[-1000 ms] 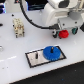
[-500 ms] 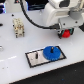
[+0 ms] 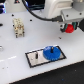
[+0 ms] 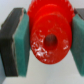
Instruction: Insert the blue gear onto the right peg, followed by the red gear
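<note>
The blue gear [image 3: 51, 52] lies flat on the right half of the grey black-edged plate [image 3: 35, 62]. It covers the spot of the right peg, and the peg's black tip shows through its hub. The left peg [image 3: 36, 56] stands bare. Above and to the exterior view's right of the plate, my gripper [image 3: 70, 29] is shut on the red gear [image 3: 70, 28] and holds it off the table. In the wrist view the red gear [image 4: 47, 37] sits clamped between two teal pads [image 4: 22, 45], its hub hole facing the camera.
A beige block-like object [image 3: 18, 27] stands on the white table at the exterior view's left. The arm's white body [image 3: 60, 10] and dark cables hang over the back of the scene.
The gripper with the red gear has moved slightly up and to the exterior view's right. The blue gear has stayed on the plate.
</note>
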